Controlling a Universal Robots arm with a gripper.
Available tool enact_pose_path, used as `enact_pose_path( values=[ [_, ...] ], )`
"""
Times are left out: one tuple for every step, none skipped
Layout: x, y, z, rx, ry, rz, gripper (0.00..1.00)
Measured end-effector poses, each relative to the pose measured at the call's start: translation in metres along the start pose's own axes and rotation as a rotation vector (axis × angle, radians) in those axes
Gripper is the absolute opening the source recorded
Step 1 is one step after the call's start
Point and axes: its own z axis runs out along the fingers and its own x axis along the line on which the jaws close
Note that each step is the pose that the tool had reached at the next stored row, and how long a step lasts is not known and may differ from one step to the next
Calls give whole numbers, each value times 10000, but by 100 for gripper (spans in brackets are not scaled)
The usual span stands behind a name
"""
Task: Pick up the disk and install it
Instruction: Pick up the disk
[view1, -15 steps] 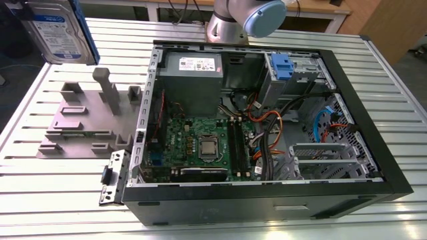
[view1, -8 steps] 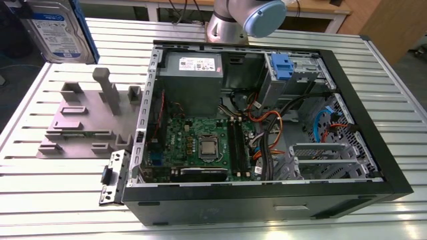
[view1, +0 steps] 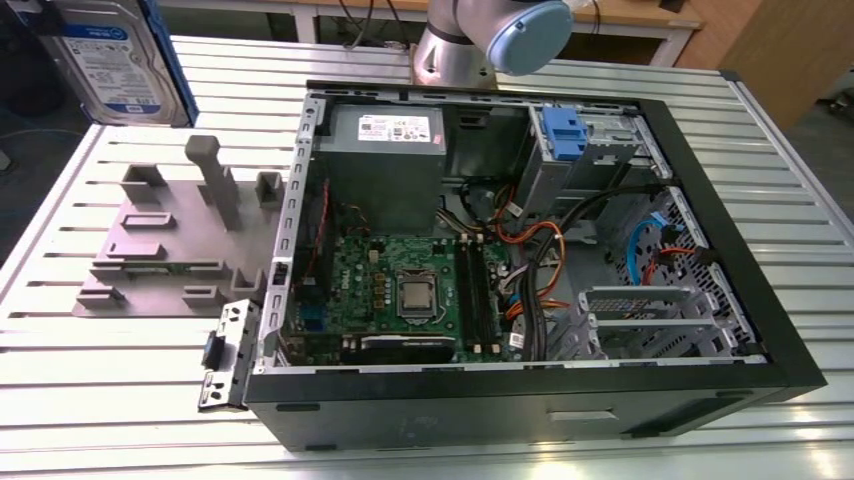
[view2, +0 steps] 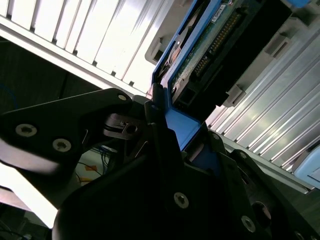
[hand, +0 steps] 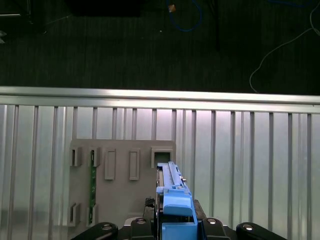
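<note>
While clamped by its blue rail, disk (view1: 114, 60) hangs in gripper (view2: 167, 120) | grey fixture (view1: 174, 240) beneath | open computer case (view1: 534, 250) on the exterior view's right

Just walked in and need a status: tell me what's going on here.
The arm's end effector is clamped on the disk at its blue side rail. It holds the disk on edge above the grey fixture plate, at the exterior view's left. The open computer case sits beside the plate, and the disk is not yet inside it.
</note>
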Motion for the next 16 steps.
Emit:
enact_pose_path(
  values=[
    [0, 0, -2, 0, 0, 0, 37],
    [0, 0, -4, 0, 0, 0, 37],
    [0, 0, -5, 1, 0, 0, 37],
    [0, 0, -7, 1, 0, 0, 37],
    [0, 0, -8, 0, 0, 0, 37],
    [0, 0, -10, 0, 0, 0, 37],
    [0, 0, -12, 0, 0, 0, 37],
    [0, 0, -14, 0, 0, 0, 37],
    [0, 0, -16, 0, 0, 0, 37],
    [0, 0, -18, 0, 0, 0, 37],
    [0, 0, -21, 0, 0, 0, 37],
    [-1, 1, -23, 0, 0, 0, 37],
    [-1, 1, -27, 0, 0, 0, 37],
    [-1, 1, -30, 0, 0, 0, 37],
    [-1, 1, -36, 0, 0, 0, 37],
    [-1, 1, -42, -1, 1, 0, 37]
  ],
)
